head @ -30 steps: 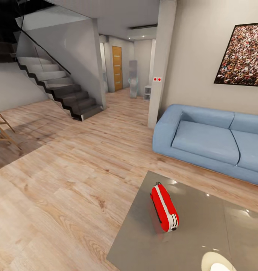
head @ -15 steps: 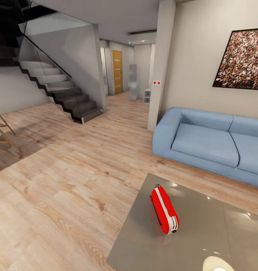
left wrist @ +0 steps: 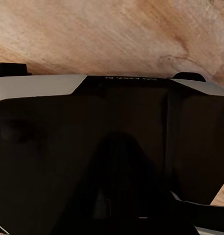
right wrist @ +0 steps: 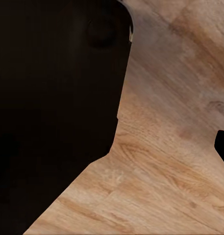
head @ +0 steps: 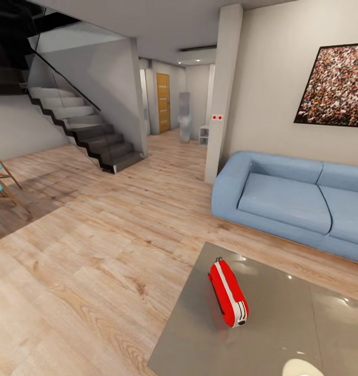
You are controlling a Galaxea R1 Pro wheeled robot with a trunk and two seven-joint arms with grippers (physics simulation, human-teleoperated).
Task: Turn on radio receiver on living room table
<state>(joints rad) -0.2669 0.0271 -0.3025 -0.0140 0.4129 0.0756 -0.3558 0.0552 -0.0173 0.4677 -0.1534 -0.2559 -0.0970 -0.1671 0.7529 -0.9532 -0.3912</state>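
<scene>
The radio receiver (head: 228, 294) is a red oblong case with a white band and a small handle. It lies on the low coffee table (head: 283, 329), near the table's far left corner, in the head view. The table's glossy grey-beige top mirrors the ceiling lights. Around it is the living room, with a light wood plank floor (head: 95, 250), a pale-blue sofa (head: 288, 201) behind the table and a crowd picture (head: 335, 86) on the beige wall. The left wrist view shows dark robot bodywork (left wrist: 112, 156) over wood floor, and so does the right wrist view (right wrist: 53, 98).
A white round object (head: 303, 368) sits at the table's near edge. A square pillar (head: 223, 94) stands left of the sofa. Dark stairs (head: 85, 130) rise at the far left, and a wooden frame (head: 1, 183) is at the left edge. A corridor leads to a wooden door (head: 163, 102).
The whole head view has shifted slightly: sofa, stairs and picture sit lower in the frame and the white round object nears the bottom edge. The radio has not moved on the table.
</scene>
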